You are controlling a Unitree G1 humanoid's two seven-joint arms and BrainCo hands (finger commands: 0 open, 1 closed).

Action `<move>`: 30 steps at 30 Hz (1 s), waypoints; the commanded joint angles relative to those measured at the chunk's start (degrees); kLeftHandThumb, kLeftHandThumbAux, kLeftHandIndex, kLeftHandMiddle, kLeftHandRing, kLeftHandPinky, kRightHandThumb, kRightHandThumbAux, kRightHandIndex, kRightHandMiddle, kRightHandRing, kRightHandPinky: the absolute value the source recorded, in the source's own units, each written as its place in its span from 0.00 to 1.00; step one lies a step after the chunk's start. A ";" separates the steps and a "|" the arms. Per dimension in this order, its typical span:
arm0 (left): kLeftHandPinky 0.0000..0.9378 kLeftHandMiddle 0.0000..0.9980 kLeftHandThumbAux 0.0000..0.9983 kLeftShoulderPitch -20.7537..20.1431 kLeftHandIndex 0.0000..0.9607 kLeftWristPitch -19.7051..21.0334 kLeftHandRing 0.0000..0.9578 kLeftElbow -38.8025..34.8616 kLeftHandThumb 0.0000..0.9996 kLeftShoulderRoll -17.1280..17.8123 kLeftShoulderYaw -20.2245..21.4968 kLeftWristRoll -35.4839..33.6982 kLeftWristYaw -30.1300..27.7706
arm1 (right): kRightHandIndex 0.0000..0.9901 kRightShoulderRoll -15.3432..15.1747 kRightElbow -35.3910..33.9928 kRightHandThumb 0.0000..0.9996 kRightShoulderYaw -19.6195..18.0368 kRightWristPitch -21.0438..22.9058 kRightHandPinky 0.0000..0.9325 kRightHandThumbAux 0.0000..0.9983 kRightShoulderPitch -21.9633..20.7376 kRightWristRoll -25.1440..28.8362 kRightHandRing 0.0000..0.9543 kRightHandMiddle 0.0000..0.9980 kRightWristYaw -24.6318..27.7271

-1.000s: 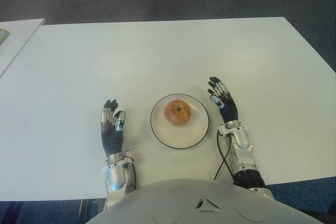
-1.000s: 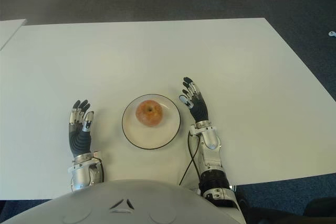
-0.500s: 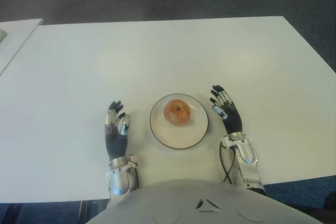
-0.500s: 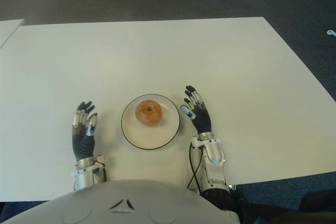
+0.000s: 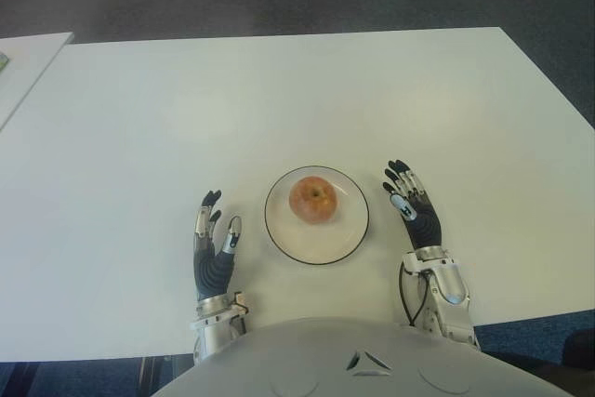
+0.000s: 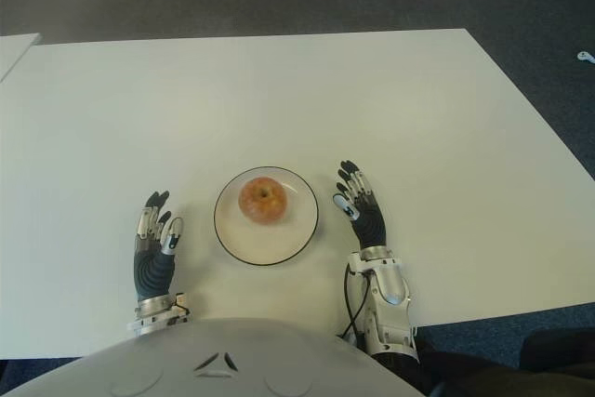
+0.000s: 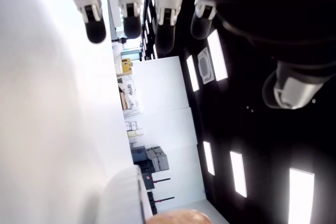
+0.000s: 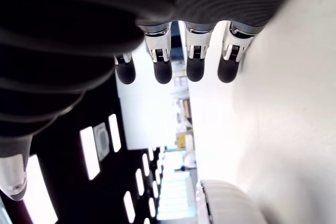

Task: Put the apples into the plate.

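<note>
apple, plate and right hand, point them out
apple (image 5: 313,199), left eye view, its top by the stem
plate (image 5: 307,244), left eye view, bare near part
right hand (image 5: 416,213), left eye view, the palm

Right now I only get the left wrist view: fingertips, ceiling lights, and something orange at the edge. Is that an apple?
Observer: Yes, one apple, sitting on a white plate.
Operator: Is any hand holding it?
Observer: No. The left hand shows left of the plate, open and empty.
Operator: And the other one?
Observer: The right hand shows right of the plate, open too, with nothing in it.
</note>
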 commanded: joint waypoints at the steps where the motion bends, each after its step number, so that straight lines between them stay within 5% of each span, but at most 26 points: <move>1: 0.01 0.01 0.37 4.43 0.01 2.32 0.01 -3.14 0.02 -2.03 -1.81 0.83 0.16 | 0.01 -1.03 -2.53 0.17 -0.23 2.20 0.00 0.50 2.75 1.08 0.00 0.00 0.82; 30: 0.00 0.00 0.38 4.22 0.00 5.45 0.00 -5.09 0.01 3.39 -3.08 -5.80 -7.61 | 0.00 -3.71 -1.38 0.20 0.54 4.44 0.00 0.54 -0.74 -1.15 0.00 0.00 1.29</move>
